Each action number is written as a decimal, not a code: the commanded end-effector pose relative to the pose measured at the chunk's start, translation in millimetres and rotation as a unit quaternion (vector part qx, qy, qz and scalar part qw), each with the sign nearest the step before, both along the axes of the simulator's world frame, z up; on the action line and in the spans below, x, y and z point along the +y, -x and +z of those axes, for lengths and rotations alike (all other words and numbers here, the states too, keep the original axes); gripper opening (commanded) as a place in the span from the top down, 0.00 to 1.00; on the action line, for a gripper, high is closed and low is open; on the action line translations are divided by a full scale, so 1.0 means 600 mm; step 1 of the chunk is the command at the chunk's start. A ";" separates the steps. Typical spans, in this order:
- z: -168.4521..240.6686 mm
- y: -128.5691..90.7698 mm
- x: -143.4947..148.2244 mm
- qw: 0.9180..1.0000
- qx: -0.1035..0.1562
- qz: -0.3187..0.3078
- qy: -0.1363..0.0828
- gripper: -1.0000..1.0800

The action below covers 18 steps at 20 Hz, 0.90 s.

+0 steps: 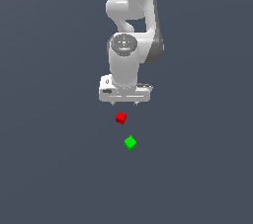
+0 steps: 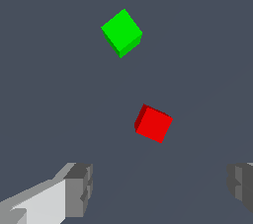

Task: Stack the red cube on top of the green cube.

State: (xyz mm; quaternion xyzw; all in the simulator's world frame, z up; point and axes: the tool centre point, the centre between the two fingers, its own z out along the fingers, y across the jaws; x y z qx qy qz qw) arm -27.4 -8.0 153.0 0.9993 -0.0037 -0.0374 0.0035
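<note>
Hovering above the dark grey table (image 1: 49, 168), the white end effector (image 1: 124, 103) has its fingers (image 2: 79, 188) spread wide and holds nothing. Landmark: small plain bright-red cube (image 1: 121, 117), resting flat on the table just beyond the fingertips, not yet between them. Small plain bright-green cube (image 1: 130, 142) lies near the red one, clearly apart, on the side away from the arm. Judgement: approach step. Centre over the red cube, rotate the wrist so pads meet two parallel faces, descend straight, close squarely.
</note>
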 end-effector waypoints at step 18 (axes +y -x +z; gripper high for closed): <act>-0.080 0.002 -0.021 0.992 -0.022 -0.121 0.003 0.04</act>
